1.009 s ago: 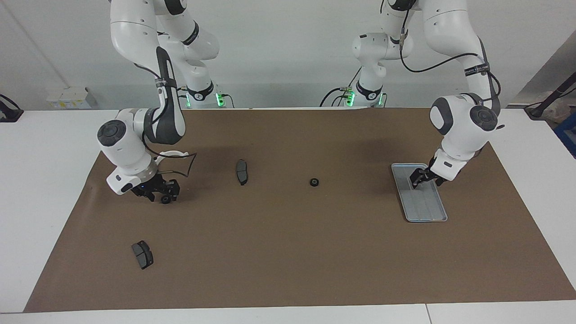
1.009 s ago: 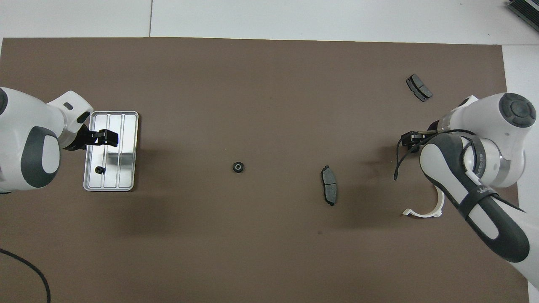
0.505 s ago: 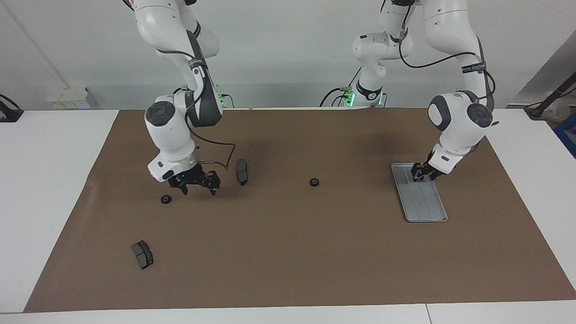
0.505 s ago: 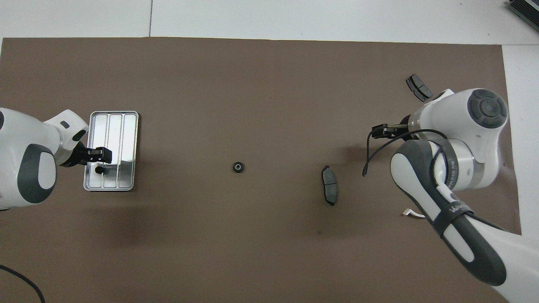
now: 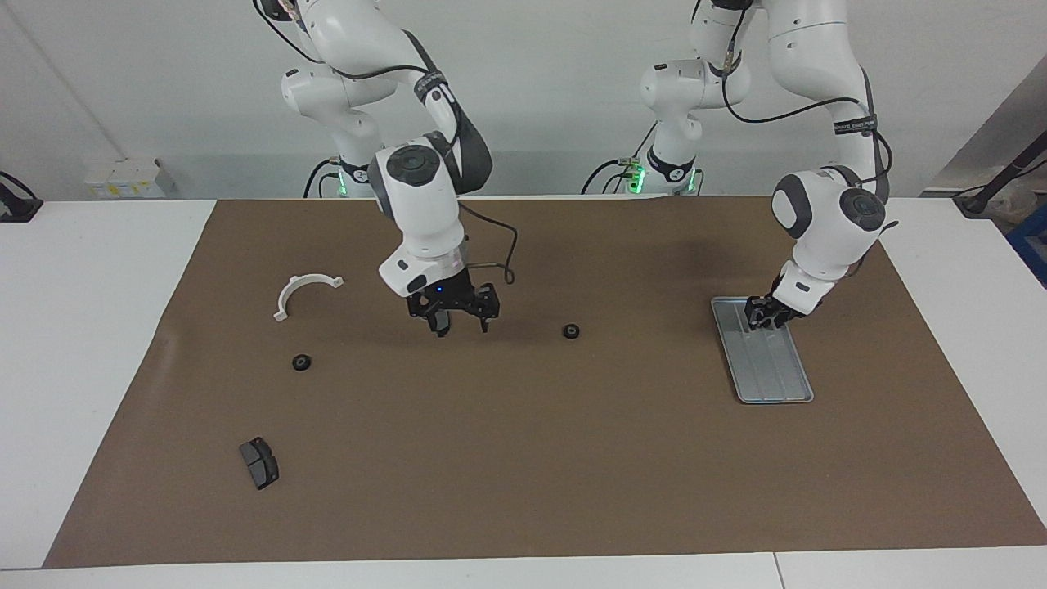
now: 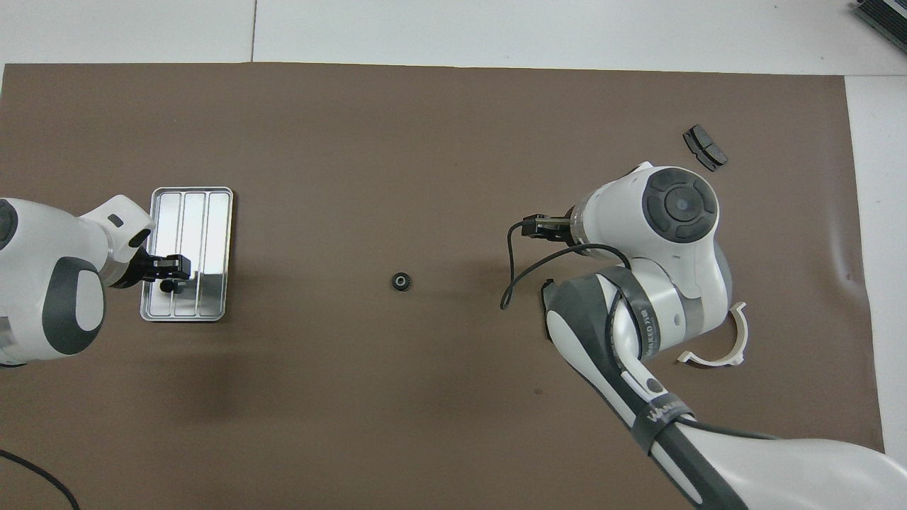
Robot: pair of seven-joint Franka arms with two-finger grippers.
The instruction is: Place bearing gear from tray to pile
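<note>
The silver-grey tray (image 5: 773,372) (image 6: 212,212) lies toward the left arm's end of the table. A small black bearing gear (image 6: 168,286) sits in the tray's end nearer the robots. My left gripper (image 5: 765,317) (image 6: 170,275) is low over that gear, which it hides in the facing view. The pile lies toward the right arm's end: a white half-ring bracket (image 5: 304,290) (image 6: 716,347), a dark brake pad (image 5: 259,462) (image 6: 704,147) and a bearing gear (image 5: 302,361). My right gripper (image 5: 458,325) hangs open and empty over the mat's middle, covering the second brake pad.
Another bearing gear (image 5: 572,331) (image 6: 400,282) lies alone mid-mat, between my right gripper and the tray. The brown mat (image 5: 523,474) covers most of the white table. A black cable loops from the right wrist.
My right arm swung from the pile toward the mat's middle, leaving a bearing gear beside the bracket. My left gripper slid along the tray to the gear and its fingers have been narrowing.
</note>
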